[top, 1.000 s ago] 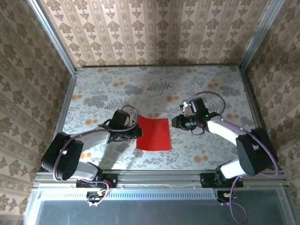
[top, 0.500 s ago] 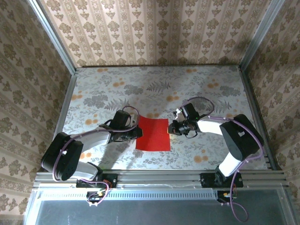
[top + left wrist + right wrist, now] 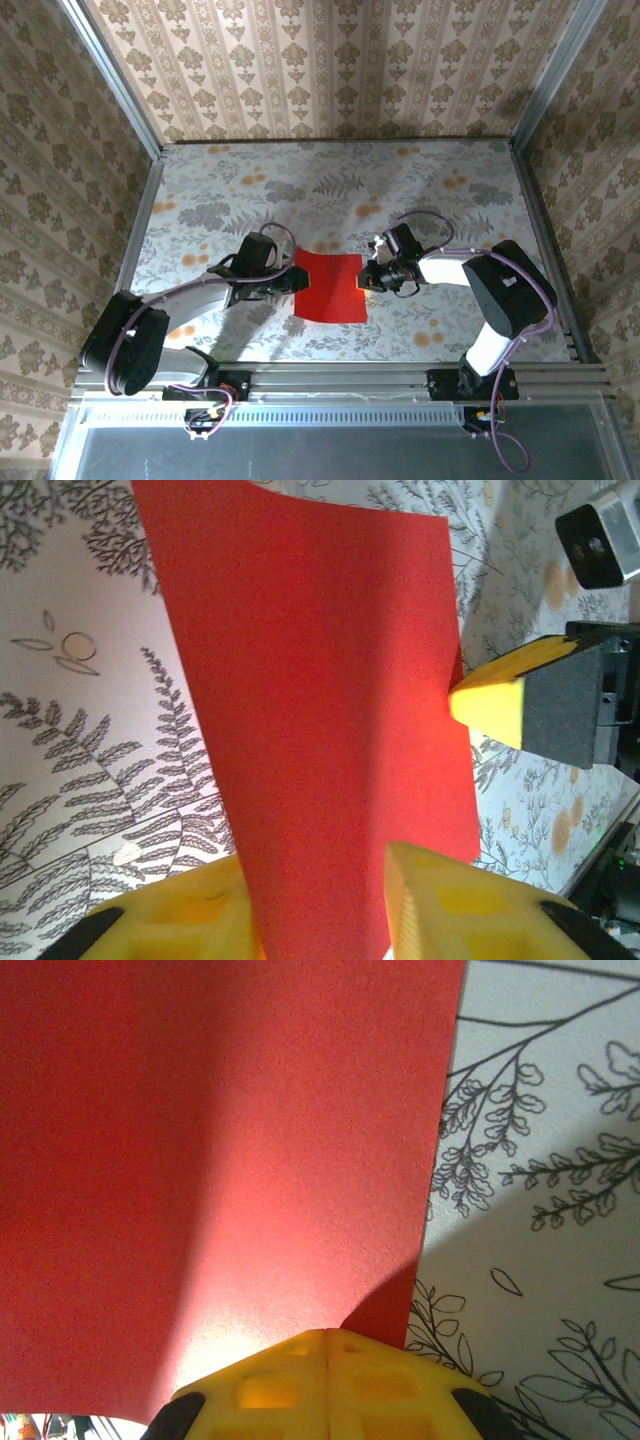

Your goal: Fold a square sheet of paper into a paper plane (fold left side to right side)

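One square sheet of paper (image 3: 330, 287), bright red — smooth, matte, gently bowed

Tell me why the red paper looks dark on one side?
Right wrist view: the square sheet of paper is shaded on its left and lit near the right claw, which casts a dark wedge beside it. Left wrist view: the paper is mostly shaded. Top view: soft shadows lie on the table near the paper.
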Robot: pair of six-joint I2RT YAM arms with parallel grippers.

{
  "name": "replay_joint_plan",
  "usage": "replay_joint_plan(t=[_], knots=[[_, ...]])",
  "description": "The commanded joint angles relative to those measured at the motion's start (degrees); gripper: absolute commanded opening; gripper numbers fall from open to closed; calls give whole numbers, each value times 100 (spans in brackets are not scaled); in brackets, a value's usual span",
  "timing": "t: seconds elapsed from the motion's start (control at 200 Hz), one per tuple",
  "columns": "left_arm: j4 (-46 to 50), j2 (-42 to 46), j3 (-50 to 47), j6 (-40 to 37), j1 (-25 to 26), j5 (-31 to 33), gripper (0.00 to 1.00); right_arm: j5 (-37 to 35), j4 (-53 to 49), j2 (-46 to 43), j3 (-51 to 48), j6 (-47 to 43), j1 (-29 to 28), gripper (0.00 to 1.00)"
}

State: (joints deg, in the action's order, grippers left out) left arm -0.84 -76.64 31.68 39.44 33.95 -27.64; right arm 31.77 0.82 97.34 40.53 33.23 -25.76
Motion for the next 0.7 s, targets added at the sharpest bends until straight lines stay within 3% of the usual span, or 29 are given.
replay_joint_plan(t=[0.0, 0.37, 0.695], knots=[[-225, 54, 213, 42, 100, -240, 39, -495, -363, 235, -257, -71, -35, 8], [-545, -331, 655, -11, 544, -303, 61, -562, -266, 220, -338, -65, -37, 8], [-1276, -1315, 988, 166, 874, -512, 61, -203, 209, 189, -444, 134, -35, 8]])
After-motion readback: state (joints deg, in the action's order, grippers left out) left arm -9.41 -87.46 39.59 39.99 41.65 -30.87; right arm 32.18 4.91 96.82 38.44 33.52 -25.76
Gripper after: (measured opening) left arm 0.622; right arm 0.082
